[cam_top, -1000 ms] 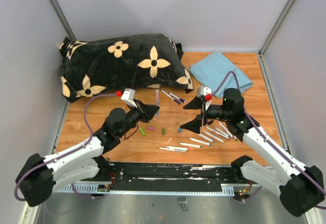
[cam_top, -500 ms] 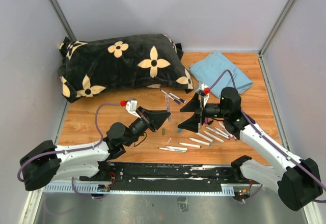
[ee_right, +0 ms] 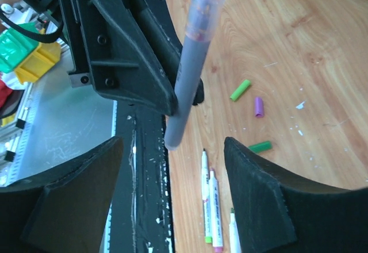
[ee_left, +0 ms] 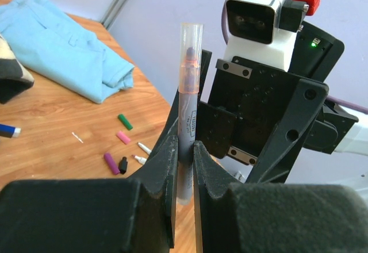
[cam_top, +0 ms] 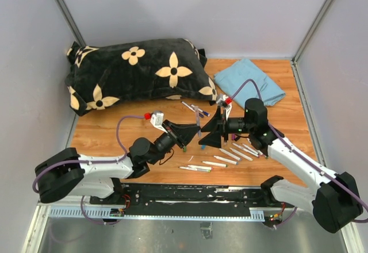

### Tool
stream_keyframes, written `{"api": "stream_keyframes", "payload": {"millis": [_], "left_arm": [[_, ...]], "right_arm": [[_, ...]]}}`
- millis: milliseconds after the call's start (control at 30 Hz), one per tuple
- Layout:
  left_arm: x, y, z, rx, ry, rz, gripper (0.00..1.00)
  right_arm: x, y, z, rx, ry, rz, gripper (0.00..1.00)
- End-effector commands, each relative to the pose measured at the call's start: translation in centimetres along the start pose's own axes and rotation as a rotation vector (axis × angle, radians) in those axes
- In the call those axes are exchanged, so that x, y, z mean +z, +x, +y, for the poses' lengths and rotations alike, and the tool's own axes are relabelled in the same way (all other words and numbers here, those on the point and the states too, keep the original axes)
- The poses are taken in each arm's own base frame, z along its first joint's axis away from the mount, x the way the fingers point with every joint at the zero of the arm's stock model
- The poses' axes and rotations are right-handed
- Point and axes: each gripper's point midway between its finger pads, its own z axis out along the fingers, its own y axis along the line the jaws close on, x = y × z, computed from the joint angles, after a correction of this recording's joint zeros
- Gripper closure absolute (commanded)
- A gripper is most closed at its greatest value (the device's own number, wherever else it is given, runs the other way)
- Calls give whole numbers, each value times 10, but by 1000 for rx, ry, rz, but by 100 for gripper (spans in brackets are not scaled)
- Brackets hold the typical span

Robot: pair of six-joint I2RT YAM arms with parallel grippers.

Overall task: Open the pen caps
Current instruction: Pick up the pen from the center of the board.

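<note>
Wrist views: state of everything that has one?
left gripper: shut on held pen
right gripper: open, nothing gripped
held pen: upright, off the table
clear cap: on the held pen
loose caps: off, lying on the table
white pens: uncapped, lying flat
blue cloth: rumpled, on the table

From high above the left claw point(cam_top: 194, 130) and right claw point(cam_top: 202, 135), we are looking down over the whole surface point(cam_top: 92, 132). Up close, we are peering along each claw toward the other, sharing the pen point(ee_left: 187, 115) between them.
</note>
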Motion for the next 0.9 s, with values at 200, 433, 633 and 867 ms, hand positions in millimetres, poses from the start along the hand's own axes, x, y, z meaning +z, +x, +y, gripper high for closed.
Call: {"api": "stream_keyframes", "payload": {"millis": [200, 433, 633, 867], "left_arm": [[15, -10, -25, -9, 67, -62, 100], [17, 0, -24, -13, 74, -43, 100], [20, 0, -29, -11, 92, -39, 92], [-1, -24, -30, 27, 88, -88, 39]], "right_arm": [[6, -15, 8, -2, -19, -22, 47], [4, -18, 9, -7, -15, -38, 61], [4, -16, 7, -19, -16, -10, 99], [-7, -20, 19, -151, -69, 9, 99]]}}
